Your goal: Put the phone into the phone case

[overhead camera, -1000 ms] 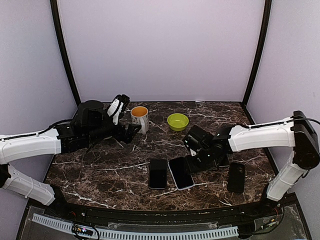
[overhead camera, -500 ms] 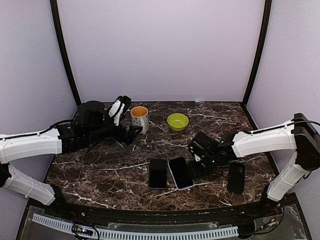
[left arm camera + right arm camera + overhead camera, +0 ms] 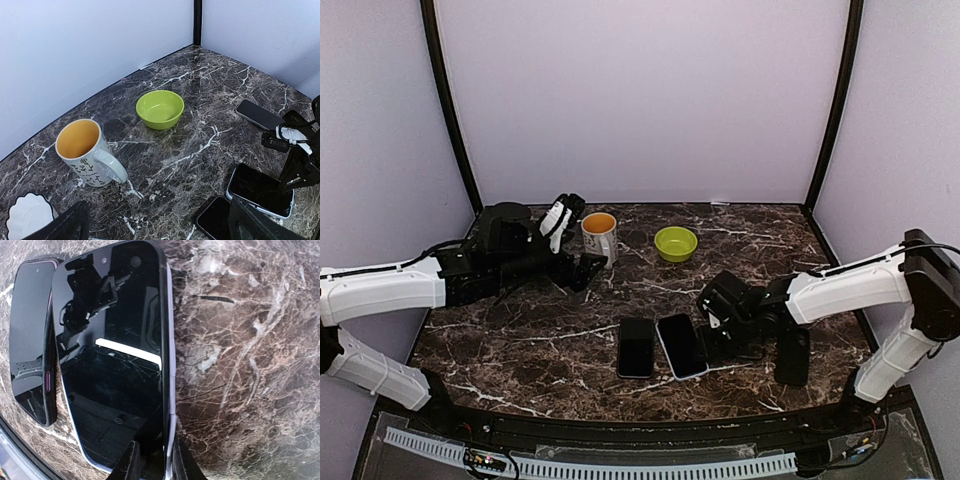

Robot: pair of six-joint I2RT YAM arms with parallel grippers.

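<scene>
The phone (image 3: 681,345) lies flat in the middle of the table. It has a glossy black face and a pale rim (image 3: 168,365), and I cannot tell whether that rim is a case. My right gripper (image 3: 720,340) is low at its right side. In the right wrist view the gripper (image 3: 156,462) has closed narrowly over that edge, one finger (image 3: 131,462) on the glass and the other outside the rim. A black slab (image 3: 793,353), perhaps the phone case, lies just to the right. My left gripper (image 3: 165,231) hovers wide open and holds nothing.
A second dark phone (image 3: 636,347) with a purple side lies touching the first one's left edge. Toward the back stand an orange-lined mug (image 3: 599,236) and a green bowl (image 3: 675,243). A white scalloped dish (image 3: 27,217) sits by the mug.
My right gripper has slid toward the front right, down to the phone's right edge, and its jaws have narrowed over that edge. The left arm has stayed put.
</scene>
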